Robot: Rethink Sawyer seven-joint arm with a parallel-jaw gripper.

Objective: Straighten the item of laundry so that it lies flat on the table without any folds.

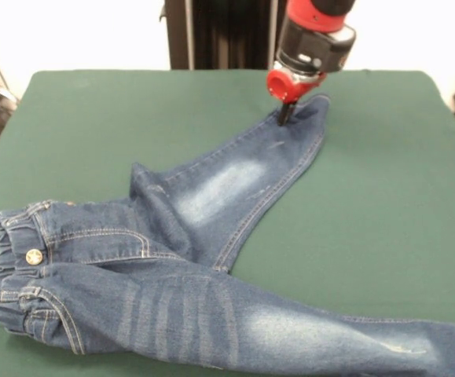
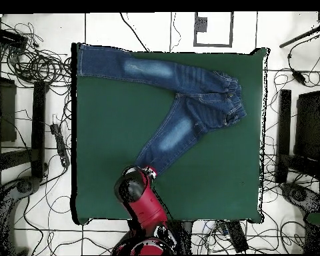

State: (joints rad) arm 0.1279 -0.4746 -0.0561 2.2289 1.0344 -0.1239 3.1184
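The item of laundry (image 1: 172,259) is a small pair of blue denim jeans with faded thigh patches, lying on the green table (image 1: 384,196). Its waistband with a brass button sits at the front view's near left. One leg runs along the near edge to the right. The other leg angles away toward the far side, with a fold at the crotch. My gripper (image 1: 285,116) comes down on that far leg's left edge close to the hem, its dark tips pressed together on the denim. From above, the jeans (image 2: 189,127) spread in a V and the gripper (image 2: 150,173) meets the lower hem.
The table (image 2: 223,180) has broad bare green cloth around the jeans. Tangled cables (image 2: 39,63) and dark equipment (image 2: 303,127) lie on the floor on both sides. One leg's hem reaches the table's corner (image 2: 79,57).
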